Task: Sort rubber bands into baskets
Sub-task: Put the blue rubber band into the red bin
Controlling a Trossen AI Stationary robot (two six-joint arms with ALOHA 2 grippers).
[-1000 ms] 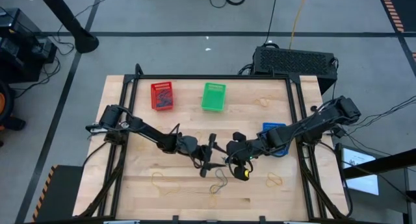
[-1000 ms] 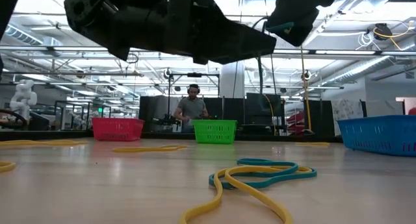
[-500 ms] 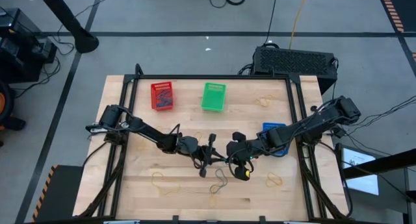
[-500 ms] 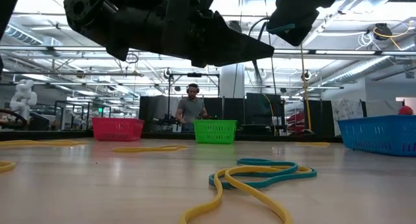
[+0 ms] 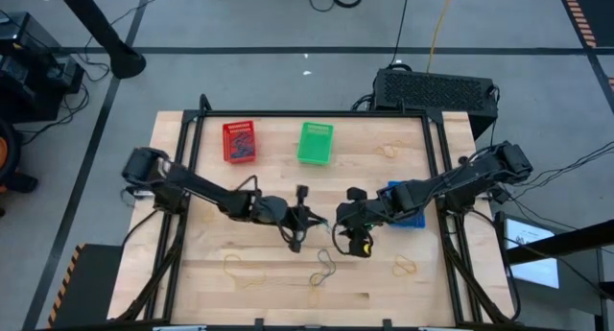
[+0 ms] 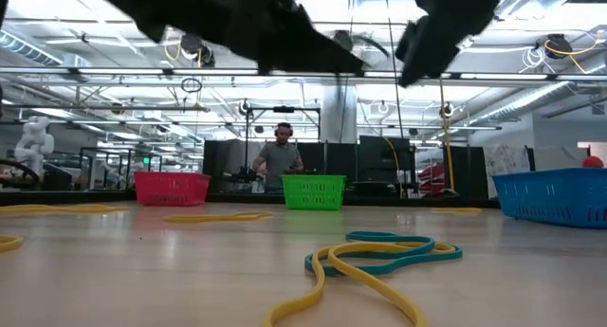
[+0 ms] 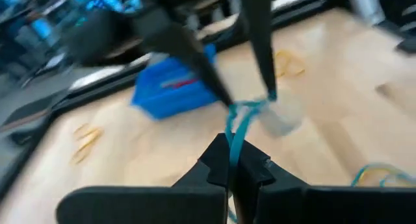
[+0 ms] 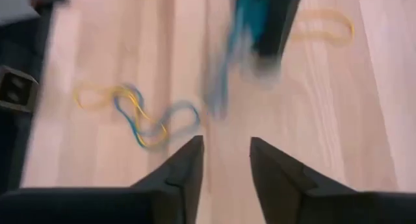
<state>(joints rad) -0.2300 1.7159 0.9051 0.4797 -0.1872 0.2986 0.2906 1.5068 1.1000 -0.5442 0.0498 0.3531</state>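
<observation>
My left gripper (image 5: pixel 307 219) (image 7: pixel 232 152) is over the table's middle, shut on a blue rubber band (image 7: pixel 242 113). My right gripper (image 5: pixel 341 224) (image 8: pixel 226 146) faces it, open. The band's far end (image 7: pixel 268 99) lies by one right fingertip; whether they touch I cannot tell. The red basket (image 5: pixel 239 141) and green basket (image 5: pixel 315 142) stand at the far side. The blue basket (image 5: pixel 405 199) stands at the right, partly under my right arm. A yellow and a teal band (image 6: pixel 379 251) lie tangled on the table at the near middle. My left gripper pinches the blue rubber band (image 7: pixel 231 143) between its two fingertips. The band runs forward from the fingers toward my right gripper and is lifted clear of the table.
Loose yellow bands lie near the front left (image 5: pixel 240 269), front right (image 5: pixel 405 266) and far right (image 5: pixel 389 151). A black box (image 5: pixel 434 89) stands behind the table's far edge. A person (image 6: pixel 282 156) stands in the room beyond.
My left gripper has shut on the blue band, then gone up and a little toward the table's far-left with it. My right gripper has sunk a little.
</observation>
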